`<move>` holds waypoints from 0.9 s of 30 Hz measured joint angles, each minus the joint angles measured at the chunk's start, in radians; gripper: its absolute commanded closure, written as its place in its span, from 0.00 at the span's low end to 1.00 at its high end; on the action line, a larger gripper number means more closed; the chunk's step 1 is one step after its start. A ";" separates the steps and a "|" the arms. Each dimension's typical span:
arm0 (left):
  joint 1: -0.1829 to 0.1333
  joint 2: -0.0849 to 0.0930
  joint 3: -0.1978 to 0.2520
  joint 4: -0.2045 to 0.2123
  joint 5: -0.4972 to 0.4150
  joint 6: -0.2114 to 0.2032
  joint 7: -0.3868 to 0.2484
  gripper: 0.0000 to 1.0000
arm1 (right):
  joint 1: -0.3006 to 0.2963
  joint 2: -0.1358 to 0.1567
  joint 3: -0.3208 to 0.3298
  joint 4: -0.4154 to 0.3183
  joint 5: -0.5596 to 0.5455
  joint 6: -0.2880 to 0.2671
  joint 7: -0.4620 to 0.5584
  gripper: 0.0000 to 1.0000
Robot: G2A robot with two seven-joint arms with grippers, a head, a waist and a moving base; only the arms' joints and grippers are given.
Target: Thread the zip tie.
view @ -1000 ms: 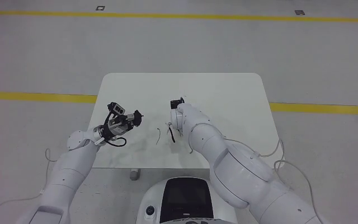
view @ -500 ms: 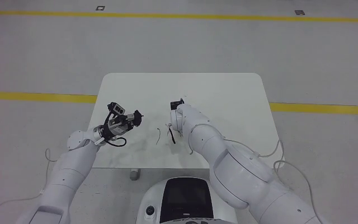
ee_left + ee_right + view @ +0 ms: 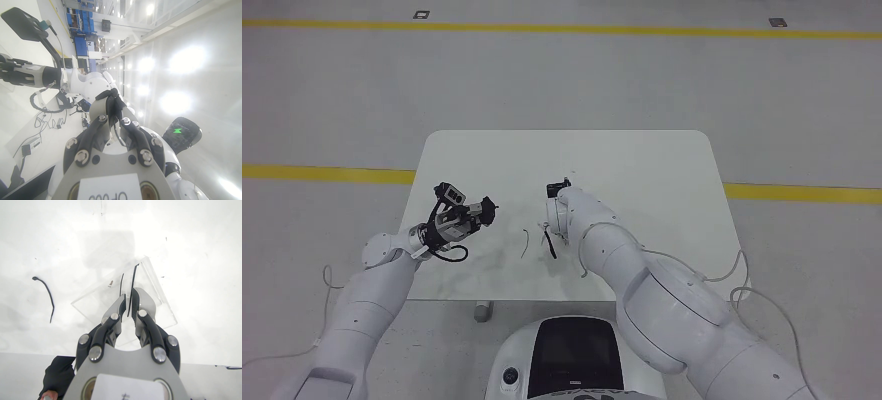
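Right hand is low over the tabletop, near its middle, jaws narrowed to a slit. The tie stands right in that slit. It leans on one pad and there is a gap on its other side, so this looks like a hand lined up on the strap rather than clamped on it. The strap runs along the jaw line, its far end poking out past the fingertips over the clear plate. That placement makes sense: the plate seems to hold the tie up off the flat surface, giving the pads room on both sides. A fainter dark line sits beside it on the plate; it could be a reflection or another strap.

Further out, a second tie lies curved on the bare tabletop, near the plate but not touching it, between the two arms.

Further again, the left hand is raised off the tabletop, well apart from the right and tipped upward, jaws closed together. Something dark sits at its pads and a thin strand trails between the fingers, though what it is can't be made out. It is probably held high to leave the right hand room. Neither tie shows a loop, so the threading looks not yet started.
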 measured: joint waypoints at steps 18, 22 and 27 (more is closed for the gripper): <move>0.000 0.000 0.000 0.000 0.000 0.000 0.000 1.00 | 0.015 -0.001 0.009 0.000 -0.008 0.000 -0.007 1.00; 0.000 0.000 0.000 0.000 0.000 0.000 0.000 1.00 | 0.020 -0.003 0.012 0.000 -0.013 0.000 -0.006 1.00; 0.000 0.000 0.000 0.000 0.000 0.000 0.000 1.00 | 0.026 -0.006 0.016 0.000 -0.025 0.000 -0.008 1.00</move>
